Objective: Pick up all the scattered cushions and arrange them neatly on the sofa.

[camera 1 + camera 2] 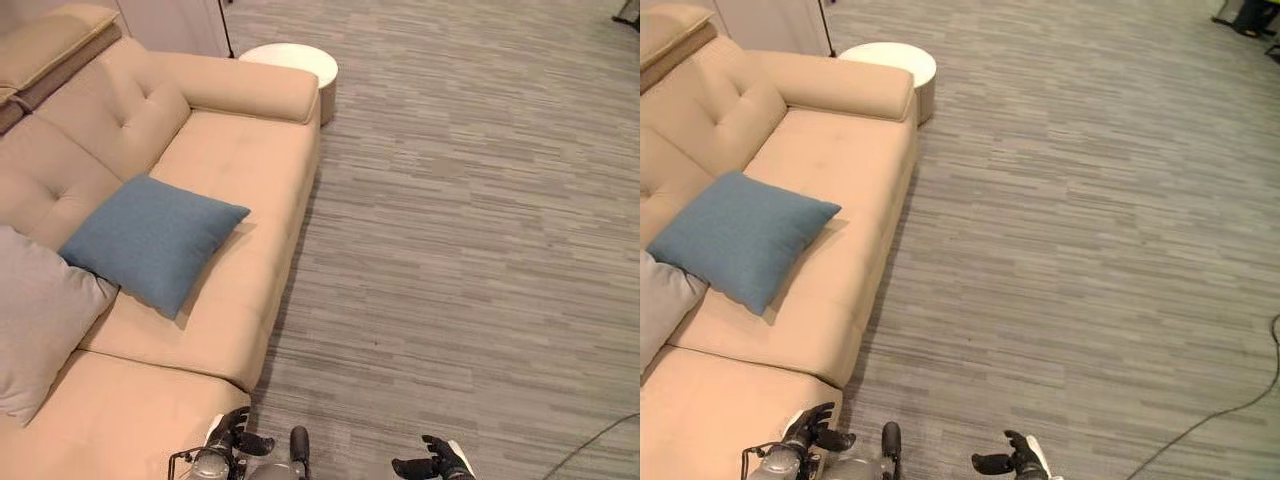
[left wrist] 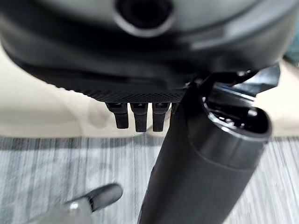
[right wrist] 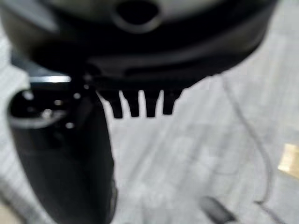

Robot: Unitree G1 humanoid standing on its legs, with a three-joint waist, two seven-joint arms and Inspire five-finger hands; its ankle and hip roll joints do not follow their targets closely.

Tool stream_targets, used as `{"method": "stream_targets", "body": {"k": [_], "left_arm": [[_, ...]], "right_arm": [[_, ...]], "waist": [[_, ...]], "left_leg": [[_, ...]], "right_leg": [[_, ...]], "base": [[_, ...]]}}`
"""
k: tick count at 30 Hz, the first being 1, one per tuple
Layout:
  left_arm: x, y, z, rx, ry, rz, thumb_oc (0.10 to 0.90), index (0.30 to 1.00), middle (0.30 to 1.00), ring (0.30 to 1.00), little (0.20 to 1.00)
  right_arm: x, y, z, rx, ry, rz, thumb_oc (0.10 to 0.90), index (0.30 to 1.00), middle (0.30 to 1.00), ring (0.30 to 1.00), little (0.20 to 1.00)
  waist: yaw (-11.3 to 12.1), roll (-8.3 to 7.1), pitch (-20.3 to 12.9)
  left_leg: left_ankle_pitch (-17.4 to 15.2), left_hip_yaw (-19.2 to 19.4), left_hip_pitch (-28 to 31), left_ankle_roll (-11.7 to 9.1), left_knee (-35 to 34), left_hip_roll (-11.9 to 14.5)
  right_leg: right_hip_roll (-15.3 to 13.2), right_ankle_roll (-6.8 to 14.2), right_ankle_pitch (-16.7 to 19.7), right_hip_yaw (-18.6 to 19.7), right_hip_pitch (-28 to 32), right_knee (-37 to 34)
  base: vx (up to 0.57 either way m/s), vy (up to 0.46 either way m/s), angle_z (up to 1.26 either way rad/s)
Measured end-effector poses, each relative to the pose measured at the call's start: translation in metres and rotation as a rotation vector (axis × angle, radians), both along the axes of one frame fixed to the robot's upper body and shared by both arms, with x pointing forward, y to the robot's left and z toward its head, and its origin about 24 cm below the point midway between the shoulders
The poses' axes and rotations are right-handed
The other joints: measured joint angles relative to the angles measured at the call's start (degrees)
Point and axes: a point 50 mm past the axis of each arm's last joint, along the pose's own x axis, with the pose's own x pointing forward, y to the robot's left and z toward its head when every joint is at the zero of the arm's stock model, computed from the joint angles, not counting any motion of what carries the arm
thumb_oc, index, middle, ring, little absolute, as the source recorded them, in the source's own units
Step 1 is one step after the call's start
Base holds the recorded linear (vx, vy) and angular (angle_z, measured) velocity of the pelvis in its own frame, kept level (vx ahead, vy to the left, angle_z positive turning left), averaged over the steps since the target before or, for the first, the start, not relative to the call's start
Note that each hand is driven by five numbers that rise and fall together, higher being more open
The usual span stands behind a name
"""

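Observation:
A blue cushion (image 1: pixel 152 241) leans on the backrest of the beige sofa (image 1: pixel 245 160), near the middle of the seat. A grey cushion (image 1: pixel 38 318) rests beside it at the left edge, its corner under the blue one. My left hand (image 1: pixel 238 432) hangs low by the sofa's front corner, fingers (image 2: pixel 135 116) relaxed and holding nothing. My right hand (image 1: pixel 437 462) hovers over the carpet at the bottom edge, fingers (image 3: pixel 140 103) loose and empty.
A round white side table (image 1: pixel 296 65) stands past the sofa's far armrest. Grey striped carpet (image 1: pixel 470 220) spreads to the right of the sofa. A dark object (image 1: pixel 1250 15) sits at the far right corner.

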Motion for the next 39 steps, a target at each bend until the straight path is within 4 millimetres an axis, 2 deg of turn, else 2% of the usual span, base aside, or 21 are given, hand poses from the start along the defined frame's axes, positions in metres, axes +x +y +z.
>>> {"method": "stream_targets", "body": {"k": [1, 2, 3, 5, 7, 9, 11, 12, 16, 20, 21, 25, 27, 29, 30, 31, 34, 36, 37, 38, 39], "left_arm": [[-0.001, 0.004, 0.000, 0.013, 0.004, 0.001, 0.800, 0.900, 0.900, 0.900, 0.900], [0.001, 0.005, 0.001, 0.015, -0.002, -0.001, 0.800, 0.900, 0.900, 0.900, 0.900], [0.002, 0.004, 0.002, 0.018, -0.007, 0.003, 0.800, 0.900, 0.900, 0.900, 0.900], [-0.003, 0.001, -0.001, 0.010, 0.006, 0.000, 0.800, 0.900, 0.900, 0.900, 0.900], [-0.013, 0.002, -0.004, 0.020, 0.034, 0.012, 0.800, 0.900, 0.900, 0.900, 0.900], [-0.015, 0.003, -0.006, 0.022, 0.049, 0.020, 0.800, 0.900, 0.900, 0.900, 0.900], [-0.027, 0.004, -0.010, 0.025, 0.091, 0.033, 0.800, 0.900, 0.900, 0.900, 0.900], [-0.035, -0.005, -0.014, 0.001, 0.112, 0.037, 0.800, 0.900, 0.900, 0.900, 0.900], [-0.031, -0.008, -0.012, -0.023, 0.087, 0.022, 0.800, 0.900, 0.900, 0.900, 0.900], [-0.010, 0.002, -0.003, -0.004, 0.022, 0.021, 0.800, 0.900, 0.900, 0.900, 0.900], [-0.008, 0.002, -0.003, -0.007, 0.015, 0.018, 0.800, 0.900, 0.900, 0.900, 0.900], [0.009, -0.007, 0.002, -0.037, -0.032, -0.012, 0.800, 0.900, 0.900, 0.900, 0.900], [0.013, -0.011, 0.004, -0.047, -0.044, -0.022, 0.800, 0.900, 0.900, 0.900, 0.900], [0.017, -0.012, 0.005, -0.051, -0.051, -0.021, 0.800, 0.900, 0.900, 0.900, 0.900], [0.005, -0.010, 0.001, -0.051, -0.024, -0.002, 0.800, 0.900, 0.900, 0.900, 0.900], [0.002, -0.009, -0.001, -0.047, -0.011, -0.003, 0.800, 0.900, 0.900, 0.900, 0.900], [0.002, -0.008, 0.000, -0.045, -0.011, -0.003, 0.800, 0.900, 0.900, 0.900, 0.900], [0.005, -0.007, 0.000, -0.042, -0.013, -0.006, 0.800, 0.900, 0.900, 0.900, 0.900], [0.004, -0.006, 0.000, -0.037, -0.009, -0.010, 0.800, 0.900, 0.900, 0.900, 0.900], [0.004, -0.004, 0.001, -0.028, -0.013, -0.014, 0.800, 0.900, 0.900, 0.900, 0.900], [0.002, 0.002, 0.002, -0.010, -0.007, -0.011, 0.800, 0.900, 0.900, 0.900, 0.900]], "right_arm": [[0.007, 0.003, 0.002, 0.009, -0.026, 0.010, 0.800, 0.900, 0.900, 0.900, 0.900], [0.009, 0.004, 0.003, 0.013, -0.036, 0.013, 0.800, 0.900, 0.900, 0.900, 0.900], [0.017, 0.006, 0.007, 0.015, -0.064, 0.026, 0.800, 0.900, 0.900, 0.900, 0.900], [0.023, 0.006, 0.010, 0.012, -0.084, 0.039, 0.800, 0.900, 0.900, 0.900, 0.900], [0.024, 0.006, 0.010, 0.016, -0.084, 0.050, 0.800, 0.900, 0.900, 0.900, 0.900], [0.021, 0.006, 0.009, 0.016, -0.076, 0.047, 0.800, 0.900, 0.900, 0.900, 0.900], [0.013, 0.003, 0.007, 0.011, -0.053, 0.033, 0.800, 0.900, 0.900, 0.900, 0.900], [0.012, -0.009, 0.006, -0.008, -0.024, 0.023, 0.800, 0.900, 0.900, 0.900, 0.900], [0.003, -0.032, 0.007, -0.039, 0.001, -0.047, 0.800, 0.900, 0.900, 0.900, 0.900], [0.007, -0.029, 0.009, -0.019, -0.026, -0.056, 0.800, 0.900, 0.900, 0.900, 0.900], [0.012, -0.028, 0.010, -0.018, -0.042, -0.041, 0.800, 0.900, 0.900, 0.900, 0.900], [-0.001, -0.031, 0.005, -0.028, 0.002, -0.057, 0.800, 0.900, 0.900, 0.900, 0.900], [-0.006, -0.031, 0.004, -0.027, 0.013, -0.062, 0.800, 0.900, 0.900, 0.900, 0.900], [-0.008, -0.026, 0.002, -0.012, 0.019, -0.063, 0.800, 0.900, 0.900, 0.900, 0.900], [-0.013, -0.022, -0.001, -0.003, 0.030, -0.058, 0.800, 0.900, 0.900, 0.900, 0.900], [-0.008, -0.018, 0.000, 0.007, 0.016, -0.052, 0.800, 0.900, 0.900, 0.900, 0.900], [-0.006, -0.017, 0.000, 0.011, 0.014, -0.050, 0.800, 0.900, 0.900, 0.900, 0.900], [-0.004, -0.018, 0.001, 0.008, 0.009, -0.043, 0.800, 0.900, 0.900, 0.900, 0.900], [0.001, -0.017, 0.003, 0.008, -0.006, -0.036, 0.800, 0.900, 0.900, 0.900, 0.900], [0.000, -0.015, 0.002, 0.015, -0.004, -0.035, 0.800, 0.900, 0.900, 0.900, 0.900], [0.003, -0.010, 0.002, 0.026, -0.012, -0.027, 0.800, 0.900, 0.900, 0.900, 0.900]], "waist": [[-0.93, 0.21, 0.08], [-0.99, -0.02, 0.04], [-1.01, 1.30, 0.76], [-1.70, 2.70, 1.22], [-2.24, 3.32, 1.35], [-2.71, 3.41, 1.09], [-4.73, 1.46, -0.06], [-3.97, 2.99, -0.64], [-3.06, 1.61, -1.67], [-2.05, -1.32, -0.45], [-1.90, -1.64, -0.18], [-2.25, -2.58, 1.44], [-2.24, -2.06, 1.45], [-2.31, -1.49, 2.13], [-2.22, -0.42, 1.53], [-2.22, -0.72, 1.14], [-1.95, -0.71, 1.04], [-1.70, 0.30, 1.12], [-1.87, 0.57, 0.98], [-2.29, 0.11, 0.46], [-2.18, -0.71, -0.04]], "left_leg": [[-0.89, -1.77, 1.39, 0.36, -0.11, -0.71], [-0.80, -1.74, 1.99, 0.12, -0.38, -1.19], [-2.57, -3.57, 3.41, 1.64, -0.93, -1.39], [-2.57, -4.59, 5.39, 1.03, -2.07, -1.29], [-4.59, -7.40, 7.82, -0.97, -2.11, -0.83], [-5.55, -8.83, 7.93, -1.62, -1.89, -0.52], [-7.45, -12.91, 10.92, -4.07, -1.46, -0.41], [-8.26, -13.71, 12.16, -5.21, -1.09, 1.83], [-9.41, -14.65, 6.73, -7.48, 12.66, 3.96], [-8.50, -11.96, -8.29, -12.00, 38.18, 6.01], [-8.52, -11.51, -9.46, -11.96, 35.79, 6.59], [-7.37, -4.91, -10.82, -11.28, 17.04, 5.92], [-3.32, 0.75, -11.49, -10.69, 8.17, 6.11], [-0.80, 5.50, -10.71, -9.74, 6.36, 5.80], [1.14, 2.34, -6.72, -7.23, 4.40, 4.53], [1.67, 1.94, -4.36, -2.50, 2.48, 2.55], [0.27, 0.27, -1.03, -0.89, 0.08, 0.47], [-0.99, -2.22, 1.20, -0.21, -0.39, 0.48], [-1.38, -4.38, 2.35, 0.05, -0.52, 0.26], [-2.06, -5.43, 2.93, -0.08, -0.45, -0.26], [-2.90, -6.88, 4.42, 0.15, -0.60, -1.63]], "right_leg": [[-1.62, 3.37, -1.38, 2.41, -6.65, 13.32], [-2.18, 3.35, -1.68, 3.03, -9.58, 16.32], [-3.64, 1.73, -2.62, 1.87, -15.09, 15.91], [-4.69, 0.23, -1.67, 0.83, -18.56, 7.79], [-3.79, -3.25, 5.41, 2.54, -19.66, -13.24], [-1.74, -2.49, 8.07, 6.94, -19.86, -17.47], [-0.44, -5.08, 20.46, 10.46, -16.70, -25.22], [0.96, -5.43, 21.16, 9.04, -14.53, -25.58], [3.00, -8.35, 20.35, 4.56, -7.54, -31.89], [4.55, -12.55, 17.46, 1.09, -5.53, -31.86], [5.85, -14.20, 14.68, 0.91, -4.08, -32.13], [6.66, -12.96, 11.80, -3.93, -1.54, -32.34], [7.53, -12.18, 10.47, -5.72, -1.22, -32.32], [8.39, -11.02, 8.72, -7.94, 1.59, -31.89], [8.95, -9.73, 7.05, -7.14, 4.50, -31.36], [7.33, -8.06, 5.35, -6.57, 5.24, -29.63], [4.80, -5.11, 2.46, -6.61, 4.72, -22.11], [2.00, -2.96, -0.01, -5.22, -1.33, -3.71], [-0.33, -1.18, -0.56, -3.62, -6.97, 9.19], [-0.73, 0.53, -1.75, -1.05, -9.83, 12.08], [-0.81, 0.97, -2.34, 5.58, -15.73, 12.52]], "base": [[0.25, 0.069, 0.54], [0.29, 0.017, 0.64], [0.23, -0.067, 0.38], [0.24, -0.107, 0.40], [0.43, -0.268, 0.48], [0.26, -0.196, 0.60], [0.21, -0.233, 1.08], [0.17, -0.277, 0.63], [0.06, -0.217, 0.54], [0.10, -0.144, 0.34], [0.27, -0.151, 0.31], [0.21, -0.026, 0.57], [0.29, 0.062, 0.56], [0.34, 0.120, 0.32], [0.25, 0.120, -0.10], [0.31, 0.157, -0.11], [0.20, 0.147, 0.30], [0.13, 0.083, 0.53], [0.09, 0.031, 0.82], [0.23, -0.016, 1.07], [0.20, -0.095, 0.99]]}}
